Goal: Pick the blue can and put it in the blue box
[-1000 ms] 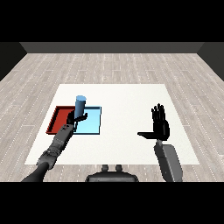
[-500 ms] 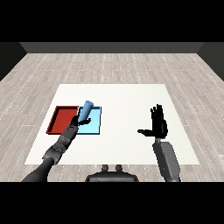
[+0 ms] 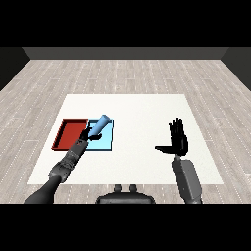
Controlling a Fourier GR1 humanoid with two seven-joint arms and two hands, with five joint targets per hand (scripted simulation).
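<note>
Head view, 1 view only. Item 1: blue can [image 3: 99,124], tilted with its top leaning right and away, held above the near-left part of the light blue tray [image 3: 109,142]; whether its base touches the tray floor cannot be told. The tilt reads as a can mid-placement and not set down upright. Item 2: left hand [image 3: 87,138], black, fingers curled round the can's lower end, forearm reaching in from the lower left; the grasp at the base leaves the can's body free over the tray. Item 3: red tray [image 3: 66,138], touching the light blue tray's left edge, nothing seen in it. Item 4: right hand [image 3: 178,140], released, fingers straight and pointing up, thumb out to the left, well apart from both trays over the white table [image 3: 147,112]; judged parked there to stay out of the working arm's way. Status, as a judgement: can over the correct tray, release not yet made.
</note>
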